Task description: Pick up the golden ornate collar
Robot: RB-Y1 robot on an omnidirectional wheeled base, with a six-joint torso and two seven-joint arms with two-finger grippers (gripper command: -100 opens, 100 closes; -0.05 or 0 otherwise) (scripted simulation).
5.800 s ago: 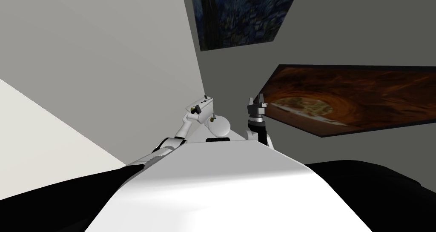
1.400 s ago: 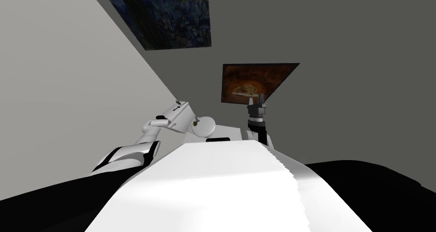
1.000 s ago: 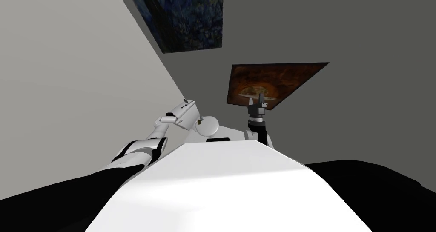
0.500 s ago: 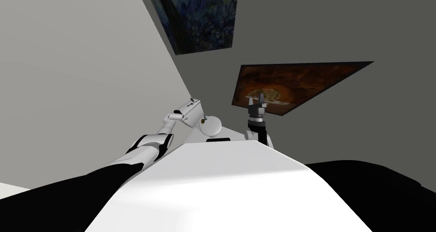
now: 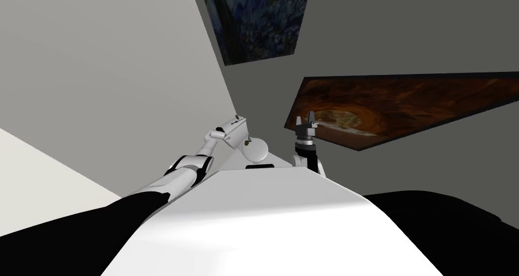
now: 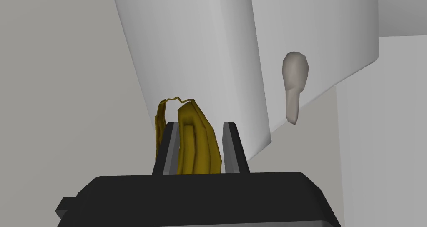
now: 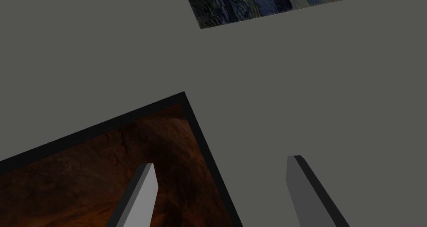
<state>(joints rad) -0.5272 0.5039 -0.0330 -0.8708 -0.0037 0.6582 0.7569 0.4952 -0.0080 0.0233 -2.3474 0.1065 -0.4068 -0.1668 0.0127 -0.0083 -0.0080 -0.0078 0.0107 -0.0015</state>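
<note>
Here, left hand (image 6: 200, 124) clamping golden collar (image 6: 198, 145), base hidden, right hand (image 7: 221, 162) spread.

Golden-yellow collar (image 6: 196, 145); swirly dark-blue painting (image 5: 258, 22); perhaps mottled rust-brown painting (image 5: 415, 103)

The left gripper (image 6: 200, 126) alone carries the golden collar (image 6: 196, 149), clamped upright between its two fingers; one thin golden loop sticks out past a finger.

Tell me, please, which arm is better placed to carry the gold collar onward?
Left. The left arm has the gold collar gripped between its jaws, so it can simply move on with it. The right arm is raised apart from it, its jaws open and empty.
</note>
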